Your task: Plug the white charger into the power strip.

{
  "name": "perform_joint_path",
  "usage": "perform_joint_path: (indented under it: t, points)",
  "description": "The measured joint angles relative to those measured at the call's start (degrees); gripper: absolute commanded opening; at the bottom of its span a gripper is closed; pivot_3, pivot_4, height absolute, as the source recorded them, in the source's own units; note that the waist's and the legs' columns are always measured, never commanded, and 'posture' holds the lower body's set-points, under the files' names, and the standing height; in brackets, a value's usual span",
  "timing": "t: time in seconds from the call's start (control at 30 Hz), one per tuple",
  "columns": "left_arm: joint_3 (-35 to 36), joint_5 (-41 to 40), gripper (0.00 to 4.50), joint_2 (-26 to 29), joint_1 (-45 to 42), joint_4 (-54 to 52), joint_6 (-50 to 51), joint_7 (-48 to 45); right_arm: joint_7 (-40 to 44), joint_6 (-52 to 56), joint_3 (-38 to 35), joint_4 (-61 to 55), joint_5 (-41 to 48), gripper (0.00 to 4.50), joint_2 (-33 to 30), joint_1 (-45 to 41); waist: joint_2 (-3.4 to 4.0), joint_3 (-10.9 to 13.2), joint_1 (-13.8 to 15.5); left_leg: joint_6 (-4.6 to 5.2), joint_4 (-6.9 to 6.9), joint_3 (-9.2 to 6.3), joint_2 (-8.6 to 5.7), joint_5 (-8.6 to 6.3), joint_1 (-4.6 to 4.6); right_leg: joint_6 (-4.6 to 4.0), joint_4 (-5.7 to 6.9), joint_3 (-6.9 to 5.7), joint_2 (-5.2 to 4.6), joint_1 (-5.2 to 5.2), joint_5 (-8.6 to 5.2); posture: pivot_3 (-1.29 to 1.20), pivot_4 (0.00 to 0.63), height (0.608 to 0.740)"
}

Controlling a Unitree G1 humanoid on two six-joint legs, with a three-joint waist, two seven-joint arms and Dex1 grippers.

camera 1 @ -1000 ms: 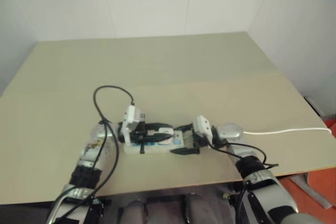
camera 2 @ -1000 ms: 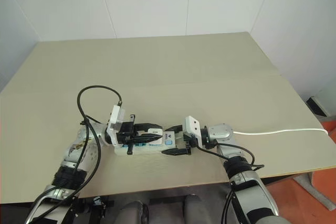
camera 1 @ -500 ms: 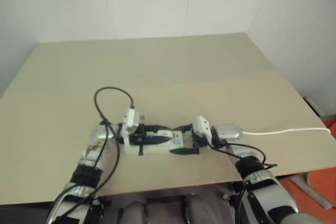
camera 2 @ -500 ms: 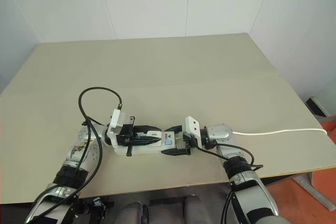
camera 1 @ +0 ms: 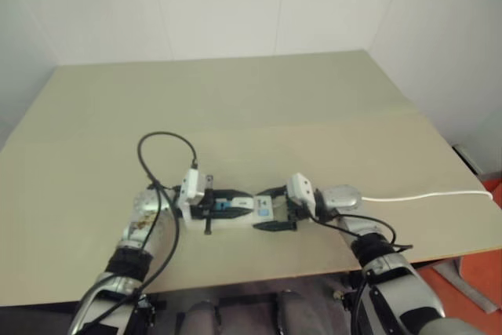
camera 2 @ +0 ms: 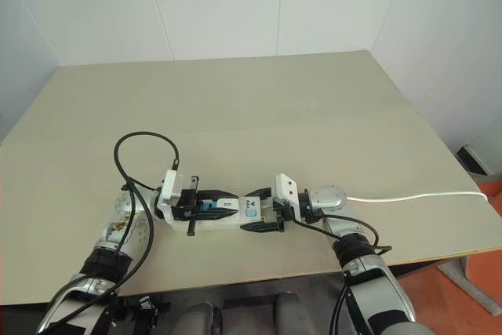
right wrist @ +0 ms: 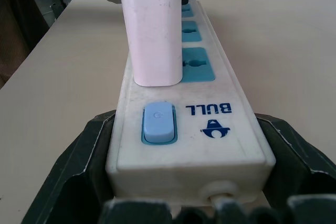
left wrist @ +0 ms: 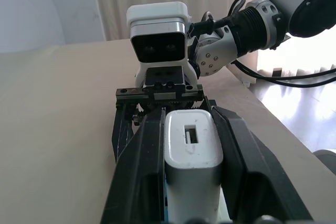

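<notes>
From the head views, the left gripper [camera 2: 205, 205] has come down since a second ago: it now lies low along the power strip [camera 2: 235, 214] on the table [camera 2: 314, 115], where before it rode higher. The right gripper [camera 2: 263, 209] hasn't budged, its fingers clasping the strip's switch end.

Left wrist view: black fingers [left wrist: 144, 166] are clamped on the white charger [left wrist: 190, 153], squeezed tight between them.

Right wrist view: the charger [right wrist: 152, 30] stands upright with its base against the strip's face beside the sockets, just behind the blue switch [right wrist: 159, 123]. It looks lowered onto the strip; whether the prongs are seated, I can't tell.
</notes>
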Motion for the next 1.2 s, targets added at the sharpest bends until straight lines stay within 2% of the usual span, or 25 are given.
perform_joint_path:
  t: [0.3, 0.37, 0.5, 0.63, 0.67, 0.9, 1.0, 1.2]
  points:
    - [-0.7, 0.0, 1.01, 1.1, 0.2, -0.3, 0.9, 0.3, -0.2, -0.1, 0.5, 0.5, 0.0, 3.41, 0.0, -0.4, 0.11, -0.2, -0.1, 0.0, -0.03, -0.01, 0.0, 0.0, 0.03, 0.19, 0.0, 0.03, 0.04, 0.0, -0.13, 0.0, 0.15, 0.74]
    - [-0.7, 0.1, 1.74, 1.2, 0.1, -0.5, 1.7, 0.4, -0.2, -0.1, 0.5, 0.5, 0.0, 3.41, 0.1, -0.4, 0.13, -0.2, -0.1, 0.0, -0.04, -0.02, 0.0, 0.0, 0.04, 0.18, 0.0, 0.03, 0.05, 0.0, -0.13, 0.0, 0.15, 0.74]
    - [0.7, 2.5, 3.0, 5.8, 1.0, 0.9, 4.2, 1.6, 0.3, -0.2, 0.4, 0.5, 0.1, 3.41, -0.5, -0.2, 0.31, -0.3, 0.1, 0.0, -0.12, -0.05, -0.01, 0.0, 0.02, 0.15, -0.04, 0.06, 0.05, -0.04, -0.18, 0.0, 0.15, 0.74]
    - [1.5, 2.7, 4.32, 6.0, 1.3, 0.3, 5.5, 2.4, 0.4, -0.2, 0.2, 0.5, 0.1, 3.41, -0.6, -0.2, 0.36, -0.4, 0.2, 0.0, -0.11, -0.03, -0.03, 0.0, 0.02, 0.15, -0.05, 0.06, 0.01, -0.03, -0.18, 0.0, 0.15, 0.74]
    - [1.5, 2.7, 4.47, 6.0, 1.5, 0.0, 5.9, 2.5, 0.4, -0.2, 0.2, 0.5, 0.1, 3.41, -0.6, -0.2, 0.37, -0.4, 0.2, 0.0, -0.12, -0.03, -0.03, 0.0, 0.02, 0.15, -0.05, 0.06, 0.01, -0.03, -0.18, 0.0, 0.15, 0.74]
    - [2.8, 2.3, 4.47, 6.0, 2.8, -3.1, 9.2, 3.2, 0.5, -0.3, 0.2, 0.5, 0.1, 3.41, -0.5, -0.2, 0.37, -0.4, 0.2, 0.0, -0.12, -0.03, -0.03, -0.01, -0.04, 0.14, -0.12, 0.06, 0.01, -0.05, -0.18, 0.0, 0.15, 0.74]
    - [2.9, 1.6, 4.5, 7.8, 3.3, -6.1, 13.4, 2.7, 0.5, -0.3, 0.3, 0.5, -0.1, 4.45, -0.5, -0.3, 0.26, -0.3, 0.2, 0.0, -0.13, -0.04, -0.03, -0.01, -0.11, 0.14, -0.11, 0.05, 0.02, -0.13, -0.18, 0.0, 0.15, 0.74]
    - [6.4, -1.4, 4.5, 13.8, 3.4, -11.7, 20.2, 2.5, 2.0, 0.1, 0.3, 0.6, -0.1, 4.48, -1.0, -1.4, -0.2, 0.1, 0.2, -0.01, -0.14, -0.06, -0.01, -0.02, -0.24, 0.03, -0.21, -0.01, -0.03, -0.19, -0.12, 0.0, 0.15, 0.74]
